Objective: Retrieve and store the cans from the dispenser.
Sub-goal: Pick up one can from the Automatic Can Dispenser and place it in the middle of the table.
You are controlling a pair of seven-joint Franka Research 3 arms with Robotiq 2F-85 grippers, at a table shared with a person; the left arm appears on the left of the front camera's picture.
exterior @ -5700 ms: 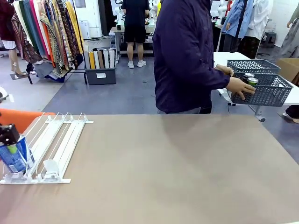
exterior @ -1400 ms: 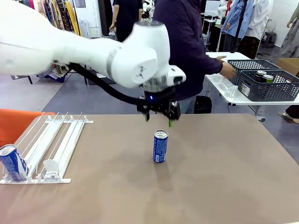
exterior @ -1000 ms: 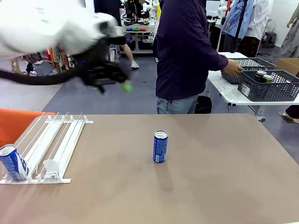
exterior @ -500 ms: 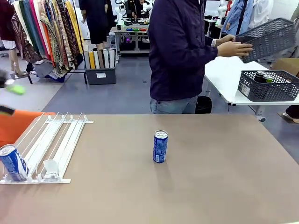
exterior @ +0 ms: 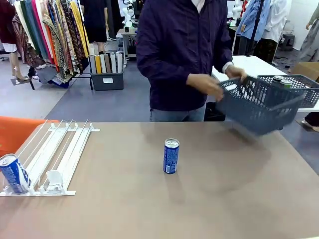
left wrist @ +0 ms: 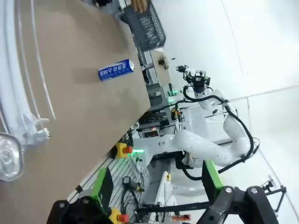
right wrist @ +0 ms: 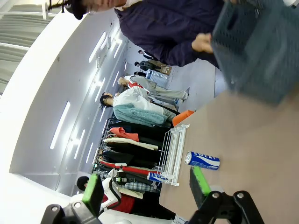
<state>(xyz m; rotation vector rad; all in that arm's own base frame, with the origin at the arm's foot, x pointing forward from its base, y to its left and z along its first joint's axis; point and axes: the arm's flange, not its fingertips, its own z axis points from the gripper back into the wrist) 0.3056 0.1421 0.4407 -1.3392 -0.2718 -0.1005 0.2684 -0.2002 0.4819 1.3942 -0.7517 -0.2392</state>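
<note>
One blue can (exterior: 171, 156) stands upright in the middle of the table, also lying sideways in the left wrist view (left wrist: 116, 70) and the right wrist view (right wrist: 202, 160). A second blue can (exterior: 13, 174) leans at the front stop of the white dispenser (exterior: 60, 154), in its leftmost lane; its silver top (left wrist: 7, 156) shows in the left wrist view. My left gripper (left wrist: 156, 186) is open and empty, well off from both cans. My right gripper (right wrist: 147, 186) is open too, with nothing between its fingers.
A person at the far side holds a grey mesh basket (exterior: 259, 102) tilted over the table's far right corner. A second basket (exterior: 295, 82) holding cans sits on the white side table behind. A white pusher block (exterior: 52, 178) sits in a dispenser lane.
My left arm has swung from above the middle can to the left and out of the front view. The person has lifted a basket off the side table and brought it over my table.
</note>
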